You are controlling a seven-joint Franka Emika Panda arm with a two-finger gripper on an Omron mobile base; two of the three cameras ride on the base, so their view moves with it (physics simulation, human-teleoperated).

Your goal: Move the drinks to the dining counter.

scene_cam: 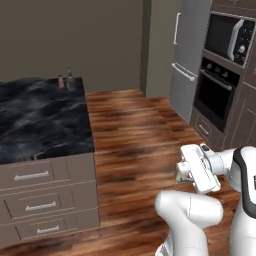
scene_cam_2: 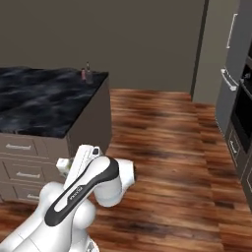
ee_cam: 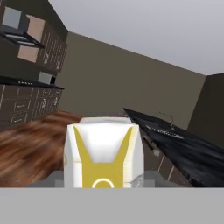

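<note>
In the left base view, the black white-veined table (scene_cam: 40,117) fills the left side, set on a grey cabinet with three drawers (scene_cam: 35,200) facing the camera. At its far right corner stand a small reddish can (scene_cam: 61,82) and, just beside it on the right, a dark narrow-necked bottle (scene_cam: 70,80); both are upright and too small to make out more. Right of the table runs the brown wooden floor (scene_cam: 135,125). Farther right, against the wall, stand a tall grey fridge (scene_cam: 187,55), then a microwave (scene_cam: 230,37) above a black oven (scene_cam: 217,92). The robot's white hand (scene_cam: 197,167) hangs low over the floor at lower right, well apart from the table.

In the right base view the same table (scene_cam_2: 44,101) lies on the left, with the can and bottle (scene_cam_2: 86,74) as one tiny cluster at its far corner. The floor (scene_cam_2: 167,142) spreads to the right, up to the oven wall at the edge.

In the hand view, dark wall cabinets (ee_cam: 26,65) and the floor sit on the left. A cream-white carton (ee_cam: 104,157) with a yellow pattern stands in the middle, clamped in the claw (ee_cam: 104,177), whose sides press against it low down. To the right, the table (ee_cam: 183,144) stretches away with a faint faucet (ee_cam: 168,118) on it.
</note>
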